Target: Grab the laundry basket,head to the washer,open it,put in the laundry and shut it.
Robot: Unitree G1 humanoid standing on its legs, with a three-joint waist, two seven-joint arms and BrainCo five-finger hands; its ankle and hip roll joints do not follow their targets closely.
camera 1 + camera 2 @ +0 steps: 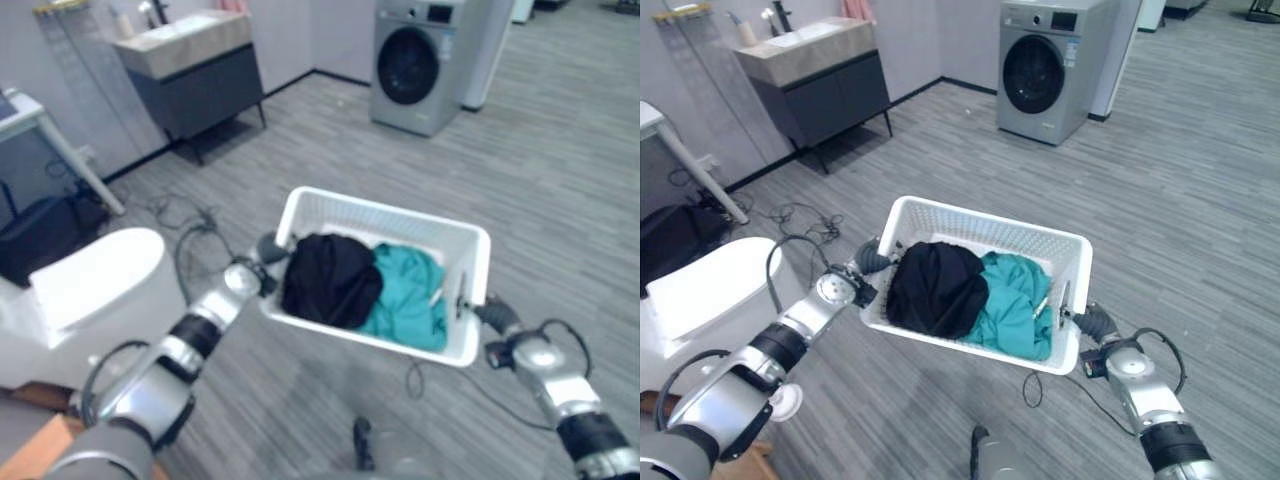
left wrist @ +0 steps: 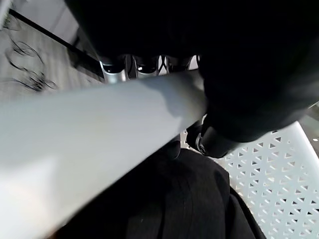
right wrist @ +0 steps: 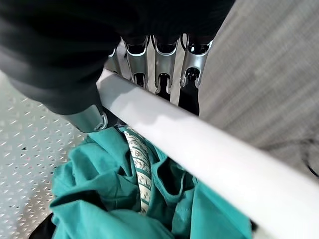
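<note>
i see the white perforated laundry basket (image 1: 975,232) held off the floor, black garment (image 1: 936,286) beside teal garment (image 1: 1015,300) inside; grey washer (image 1: 1048,62) stands shut, well apart.

Laundry basket (image 1: 1065,245): white plastic, perforated walls, smooth rim with a slight sheen. Black garment (image 1: 936,288), centre of frame: matt soft cloth. Teal garment (image 1: 1020,305) beside it: matt, creased cloth. Washer (image 1: 1048,68), upper centre: grey casing with smooth satin finish, dark glossy door. Floor (image 1: 1200,190): grey wood-look planks, matt grain. Cabinet (image 1: 820,95), upper left: dark matt front, pale stone-like top. Toilet (image 1: 705,285), left: glossy white.
</note>
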